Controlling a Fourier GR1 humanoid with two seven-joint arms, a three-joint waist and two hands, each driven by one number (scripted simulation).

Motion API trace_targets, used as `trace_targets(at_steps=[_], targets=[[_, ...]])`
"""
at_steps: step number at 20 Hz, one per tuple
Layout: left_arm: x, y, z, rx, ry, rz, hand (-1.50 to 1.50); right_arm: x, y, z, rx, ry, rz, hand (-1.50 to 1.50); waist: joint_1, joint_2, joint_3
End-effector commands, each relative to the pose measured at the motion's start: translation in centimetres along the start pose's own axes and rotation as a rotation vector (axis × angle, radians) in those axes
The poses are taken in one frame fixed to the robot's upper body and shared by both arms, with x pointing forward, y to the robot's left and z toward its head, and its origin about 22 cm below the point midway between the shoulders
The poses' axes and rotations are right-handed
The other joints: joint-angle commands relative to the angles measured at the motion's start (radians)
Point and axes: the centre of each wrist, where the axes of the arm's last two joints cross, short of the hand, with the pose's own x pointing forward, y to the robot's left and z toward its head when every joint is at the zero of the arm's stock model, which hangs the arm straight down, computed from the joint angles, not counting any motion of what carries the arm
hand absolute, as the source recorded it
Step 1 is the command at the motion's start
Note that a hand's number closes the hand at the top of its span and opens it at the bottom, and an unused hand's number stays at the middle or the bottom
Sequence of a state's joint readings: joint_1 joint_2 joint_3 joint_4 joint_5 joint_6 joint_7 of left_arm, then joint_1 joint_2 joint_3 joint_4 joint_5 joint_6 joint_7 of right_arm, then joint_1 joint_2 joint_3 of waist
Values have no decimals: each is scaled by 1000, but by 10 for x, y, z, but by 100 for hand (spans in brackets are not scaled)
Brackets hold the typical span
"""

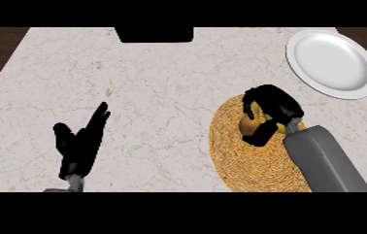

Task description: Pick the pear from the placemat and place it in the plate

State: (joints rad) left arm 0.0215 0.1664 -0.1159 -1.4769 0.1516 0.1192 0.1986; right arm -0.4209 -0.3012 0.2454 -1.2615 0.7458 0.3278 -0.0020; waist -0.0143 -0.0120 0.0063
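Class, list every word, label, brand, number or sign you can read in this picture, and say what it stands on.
None: no text shows on the plate, the placemat, the pear, the counter or the dark object at the counter's far edge.

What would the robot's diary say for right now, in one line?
right hand: curled round pear over placemat | left hand: open, resting | plate: no pear yet
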Motion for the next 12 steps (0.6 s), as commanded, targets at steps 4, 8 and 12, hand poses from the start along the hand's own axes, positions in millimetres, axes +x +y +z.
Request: trace_targets(at_steps=[4,8,12], targets=[[-18,5,1,17,71,23,0,62,3,17,-556,66,-96,150,-39,-4,-8],[-16,0,5,-6,59,33,0,69,5,45,-732,134,-125,150,-17,4,-7],[-19,5,7,-1,71,20,0,79,-6,64,-871,227,-230,150,-3,7,-7]])
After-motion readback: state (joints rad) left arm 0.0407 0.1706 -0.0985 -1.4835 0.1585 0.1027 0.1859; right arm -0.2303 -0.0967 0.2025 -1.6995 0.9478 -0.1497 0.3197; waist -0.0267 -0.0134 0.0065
